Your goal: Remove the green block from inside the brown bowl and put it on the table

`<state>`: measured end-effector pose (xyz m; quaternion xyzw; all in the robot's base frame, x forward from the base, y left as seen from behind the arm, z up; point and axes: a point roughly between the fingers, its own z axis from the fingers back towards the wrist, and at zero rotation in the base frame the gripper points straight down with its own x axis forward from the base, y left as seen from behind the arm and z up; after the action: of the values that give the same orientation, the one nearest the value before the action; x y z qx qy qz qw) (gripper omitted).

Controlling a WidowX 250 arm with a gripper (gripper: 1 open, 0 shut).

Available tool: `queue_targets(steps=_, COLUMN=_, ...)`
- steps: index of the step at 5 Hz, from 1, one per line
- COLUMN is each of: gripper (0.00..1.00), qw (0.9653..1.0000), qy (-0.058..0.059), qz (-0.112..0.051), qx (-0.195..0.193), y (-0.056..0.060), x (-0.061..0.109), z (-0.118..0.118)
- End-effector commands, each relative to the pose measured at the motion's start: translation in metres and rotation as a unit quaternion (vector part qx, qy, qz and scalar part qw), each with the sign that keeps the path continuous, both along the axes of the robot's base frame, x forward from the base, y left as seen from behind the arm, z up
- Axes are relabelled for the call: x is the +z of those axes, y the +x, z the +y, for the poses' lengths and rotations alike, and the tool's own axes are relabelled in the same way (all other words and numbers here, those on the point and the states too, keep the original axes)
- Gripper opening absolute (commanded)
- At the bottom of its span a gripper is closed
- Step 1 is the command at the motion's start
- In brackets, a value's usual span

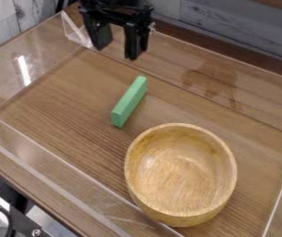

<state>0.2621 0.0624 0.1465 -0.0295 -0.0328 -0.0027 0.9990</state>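
The green block [128, 101] lies flat on the table [69, 102], just up and left of the brown bowl [180, 172]. Nothing sits inside the bowl, which stands at the lower right. My gripper [117, 43] hangs at the top of the view, above and behind the block and well apart from it. It points down, its two dark fingers [100, 35] spread, with nothing between them.
Low clear acrylic walls [32, 153] border the table on the left, front and right. A grey plank wall [229, 23] runs behind. Bare wood lies left of the block and between the block and the back edge.
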Motion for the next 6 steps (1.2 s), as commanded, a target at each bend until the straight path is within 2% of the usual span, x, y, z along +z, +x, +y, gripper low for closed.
queue_targets(steps=1, gripper=1.0, qw=0.9994, qy=0.014, qz=-0.03, qx=-0.01, y=0.011, x=0.014, z=0.014)
queue_targets(steps=4, gripper=1.0, qw=0.9992, qy=0.019, qz=-0.03, qx=-0.018, y=0.026, x=0.007, z=0.036)
queue_targets(steps=6, gripper=1.0, qw=0.9991, qy=0.024, qz=-0.028, qx=-0.021, y=0.028, x=0.01, z=0.042)
